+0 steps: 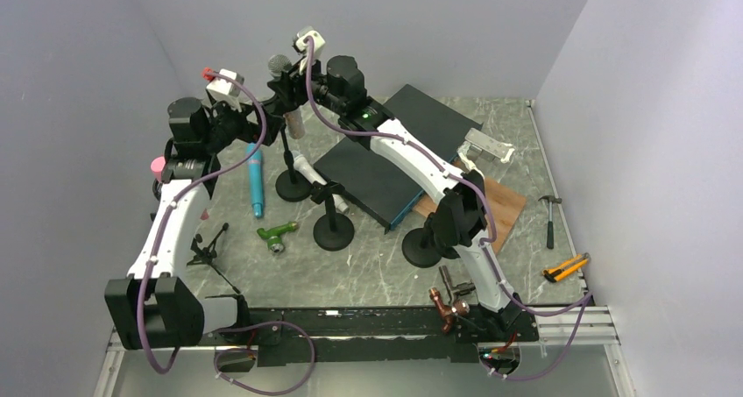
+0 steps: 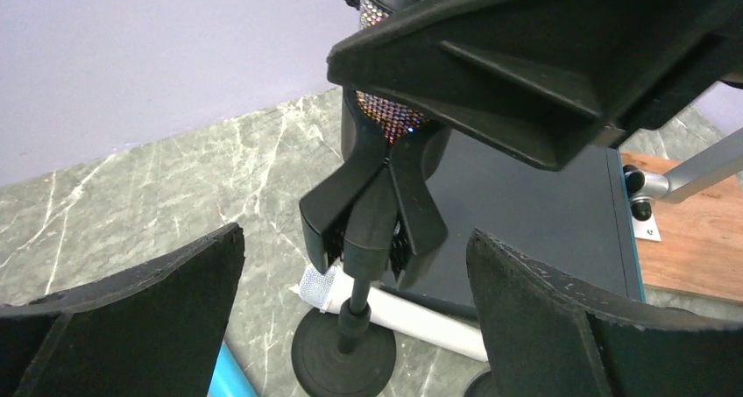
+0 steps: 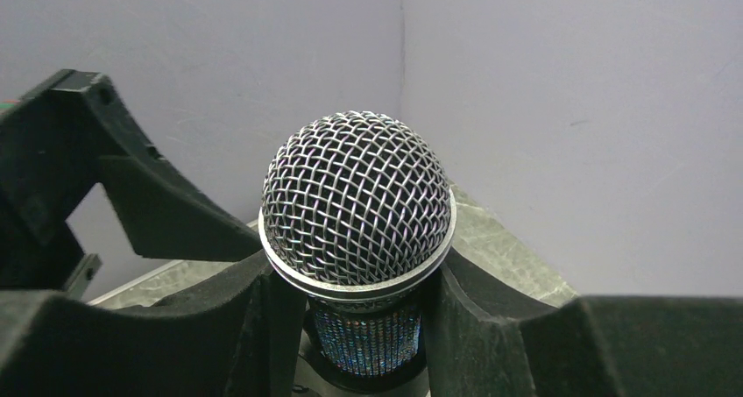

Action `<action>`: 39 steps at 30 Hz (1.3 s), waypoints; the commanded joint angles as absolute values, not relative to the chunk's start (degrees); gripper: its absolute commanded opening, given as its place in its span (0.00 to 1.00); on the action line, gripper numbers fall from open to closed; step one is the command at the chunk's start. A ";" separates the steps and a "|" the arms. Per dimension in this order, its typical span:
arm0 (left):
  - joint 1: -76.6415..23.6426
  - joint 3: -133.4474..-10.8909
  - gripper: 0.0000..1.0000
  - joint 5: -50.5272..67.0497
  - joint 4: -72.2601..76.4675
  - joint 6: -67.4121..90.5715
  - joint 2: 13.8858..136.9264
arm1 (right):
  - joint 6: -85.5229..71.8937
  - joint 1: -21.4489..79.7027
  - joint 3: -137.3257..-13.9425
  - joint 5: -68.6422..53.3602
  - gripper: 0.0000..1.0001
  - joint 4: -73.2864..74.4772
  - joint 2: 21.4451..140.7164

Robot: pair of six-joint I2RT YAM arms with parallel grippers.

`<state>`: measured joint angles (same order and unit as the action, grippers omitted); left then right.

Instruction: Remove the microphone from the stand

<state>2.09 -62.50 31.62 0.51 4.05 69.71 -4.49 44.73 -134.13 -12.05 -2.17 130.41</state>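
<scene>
The microphone has a silver mesh head and a glittery body. It stands upright in the black clip of a stand with a thin pole and a round base. My right gripper is shut on the microphone's body just under the head; in the top view it sits beside the head. My left gripper is open, its fingers spread wide on either side of the clip and pole without touching them. In the top view it is left of the stand.
A white microphone beside a second stand and a blue microphone lie close to the stand base. A black box, a wooden board, a third stand base, a green tool and a hammer are around.
</scene>
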 commanded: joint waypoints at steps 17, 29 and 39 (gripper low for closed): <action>2.30 -72.05 0.00 40.23 0.11 1.30 78.80 | -6.81 45.04 -135.84 -12.10 0.11 -2.86 128.02; 2.23 -67.58 0.00 38.12 3.04 -1.16 76.84 | -1.69 43.01 -145.55 4.02 0.00 -6.47 130.27; 2.29 -70.37 0.00 33.48 8.11 1.76 80.12 | 2.31 35.19 -143.08 9.93 0.00 -9.76 125.51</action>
<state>0.71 -67.18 37.28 6.13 0.58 78.61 -4.29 43.77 -142.12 -1.06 -0.58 131.59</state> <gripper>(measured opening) 0.496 0.458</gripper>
